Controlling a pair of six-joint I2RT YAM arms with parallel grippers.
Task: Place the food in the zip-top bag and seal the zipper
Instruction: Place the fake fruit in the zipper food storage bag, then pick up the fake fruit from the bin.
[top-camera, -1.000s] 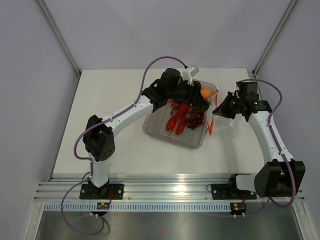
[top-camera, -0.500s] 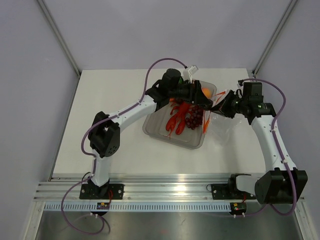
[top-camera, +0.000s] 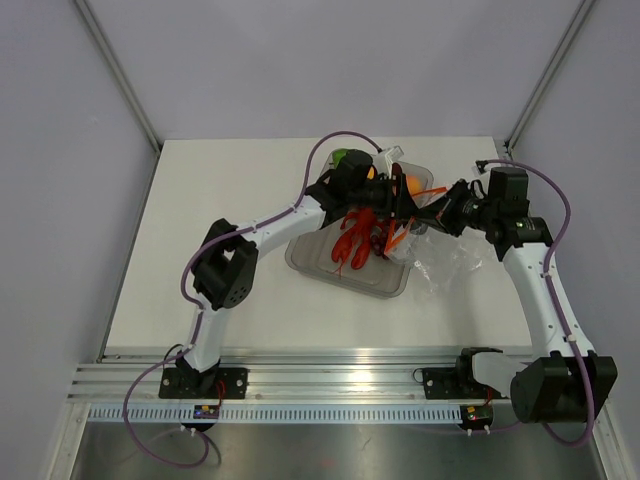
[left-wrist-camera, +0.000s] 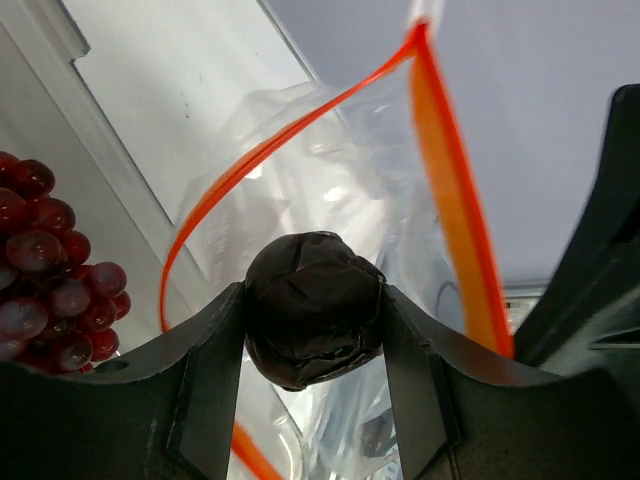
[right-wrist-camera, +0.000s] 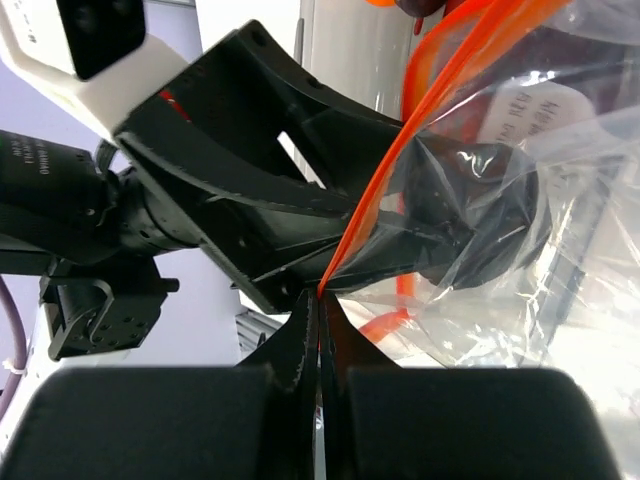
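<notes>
**Plum at the bag's mouth**

The left gripper (left-wrist-camera: 313, 335) is clamped on the plum (left-wrist-camera: 313, 300), right at the open mouth of the bag (top-camera: 446, 258). The zipper (left-wrist-camera: 452, 180) loops round it on both sides with little room to spare. The right gripper (right-wrist-camera: 320, 325) is pinched together on the zipper edge, holding the bag up beside the tray's (top-camera: 310, 250) right rim. The right wrist view shows the plum through the plastic. In the tray lie the lobster (top-camera: 352, 240) and grapes (left-wrist-camera: 45, 285), with an orange (top-camera: 413, 184) at its far corner.

The plum (left-wrist-camera: 313, 308) is near-black, grapes (left-wrist-camera: 45, 270) purple, lobster (top-camera: 355, 240) red, bag (left-wrist-camera: 340, 150) clear, zipper (left-wrist-camera: 455, 190) orange-red.
</notes>
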